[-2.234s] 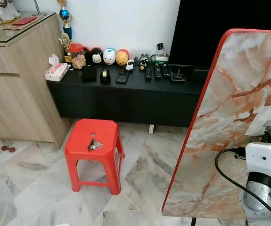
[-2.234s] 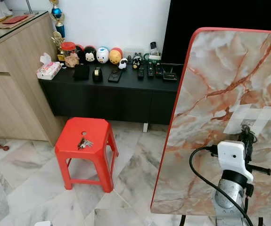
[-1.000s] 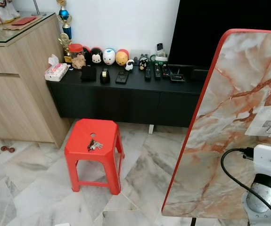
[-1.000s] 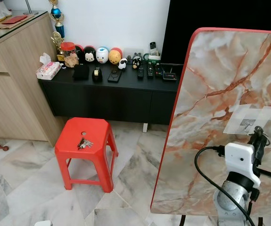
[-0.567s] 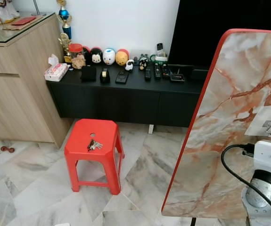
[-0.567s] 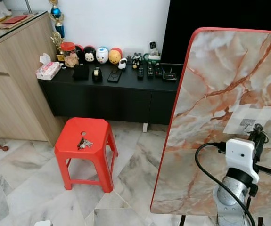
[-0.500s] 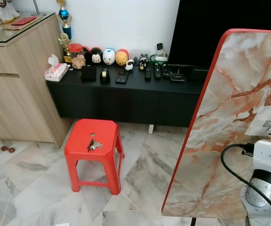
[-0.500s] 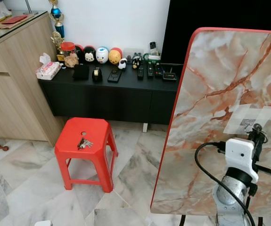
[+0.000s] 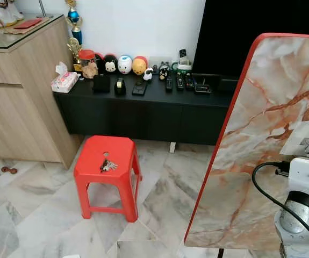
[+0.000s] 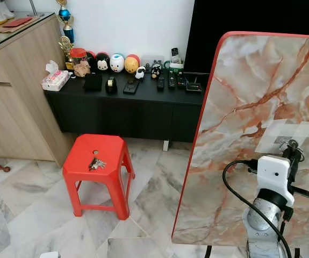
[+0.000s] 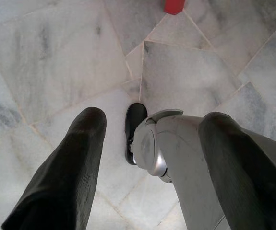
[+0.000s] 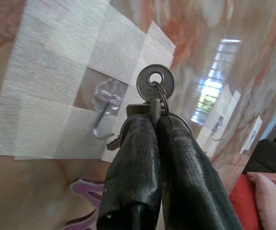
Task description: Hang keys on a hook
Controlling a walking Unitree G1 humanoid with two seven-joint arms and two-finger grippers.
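Lining up the hang, basically. The right hand [image 12: 153,125] has its fingers pressed together on a key [image 12: 155,85], ring hole poking up past the fingertips, just beside the clear hook [image 12: 104,106] taped to the marble board [image 9: 261,140] but not on it yet. Next move, I'd guess: nudge the hole sideways over the hook's tip, then lower and let go. Another bunch of keys [image 9: 108,165] lies on the red stool [image 9: 92,171]. The left hand [image 11: 147,163] hangs spread over the floor.
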